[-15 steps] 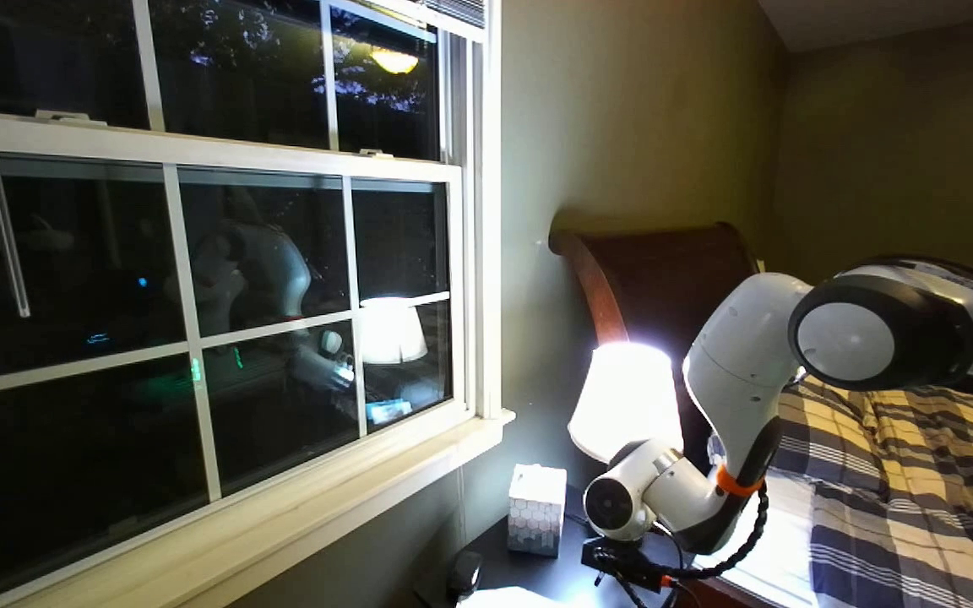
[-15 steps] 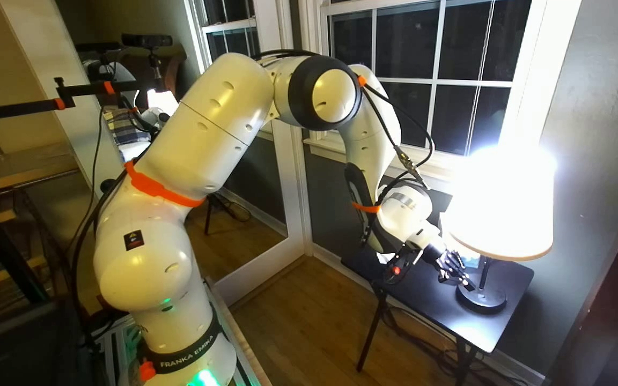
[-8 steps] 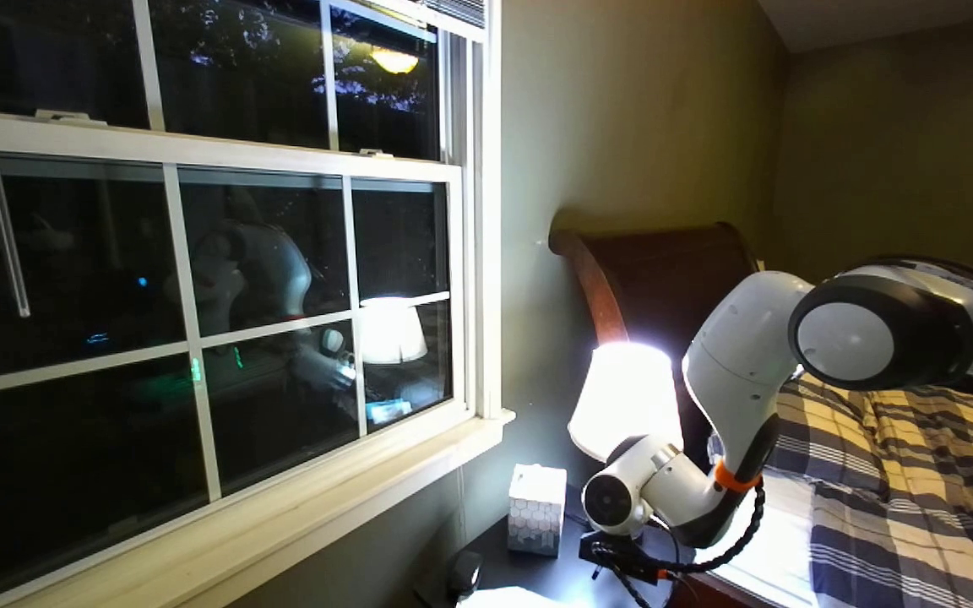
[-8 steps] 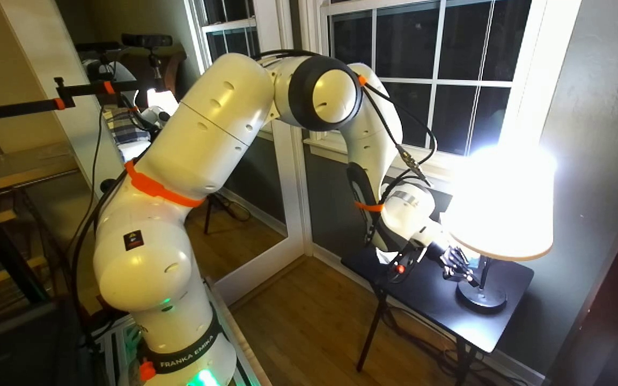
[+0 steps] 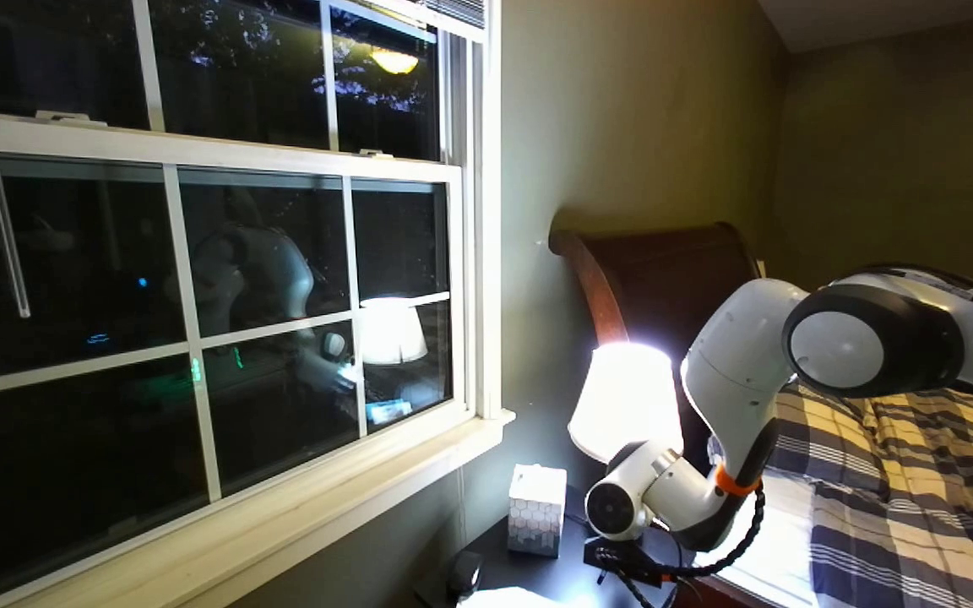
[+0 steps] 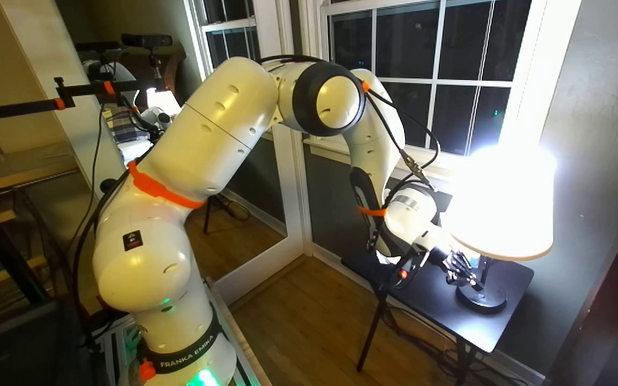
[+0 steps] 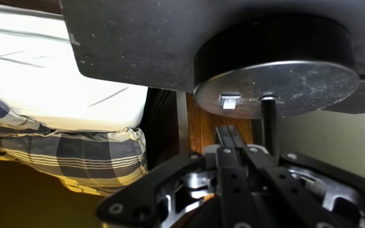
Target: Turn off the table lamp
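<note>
Gripper (image 7: 229,132) pinched narrow, finger against finger: I have it beside the stem (image 7: 268,123) of the lamp (image 6: 499,209), its tips near the small pale switch (image 7: 229,102) on the lamp's base (image 7: 277,80). The lamp stands upright on the dark counter (image 6: 427,300), and its shade (image 5: 624,397) glows bright white in both exterior views. In an exterior view I see a patterned box (image 5: 536,512) near the lamp on the same counter, and a brown headboard (image 5: 664,279) behind the lamp.

The lamp (image 5: 624,395), in an exterior view, has its lower part hidden behind the arm (image 5: 736,363)! Right of the lamp, the bed (image 5: 917,464) runs off the edge. Wrist view, near the lamp: the gripper (image 7: 227,127), its rear cut off!
</note>
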`<control>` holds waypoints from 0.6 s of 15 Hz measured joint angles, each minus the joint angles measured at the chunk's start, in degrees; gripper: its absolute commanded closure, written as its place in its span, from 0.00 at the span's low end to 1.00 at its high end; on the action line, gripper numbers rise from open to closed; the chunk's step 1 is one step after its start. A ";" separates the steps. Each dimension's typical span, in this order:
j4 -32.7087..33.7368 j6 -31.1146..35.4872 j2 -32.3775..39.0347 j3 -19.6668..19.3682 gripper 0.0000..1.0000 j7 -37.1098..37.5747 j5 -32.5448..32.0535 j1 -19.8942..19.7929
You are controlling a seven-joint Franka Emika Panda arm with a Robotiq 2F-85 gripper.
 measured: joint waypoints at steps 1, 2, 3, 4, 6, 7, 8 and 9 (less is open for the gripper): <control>0.24 -0.11 0.32 0.00 1.00 0.00 -0.28 -0.07; 0.59 -0.12 0.73 0.00 1.00 0.01 -0.75 -0.17; 0.96 -0.12 1.16 0.00 1.00 0.01 -1.12 -0.26; 1.30 -0.12 1.57 0.01 1.00 0.01 -1.52 -0.36; 1.98 -0.12 2.25 0.02 1.00 0.14 -2.48 -0.54; 2.32 -0.12 2.55 0.03 1.00 0.27 -3.02 -0.62; 2.68 -0.12 2.82 0.06 1.00 0.38 -3.35 -0.73; 2.97 -0.12 3.04 0.06 1.00 0.40 -3.62 -0.81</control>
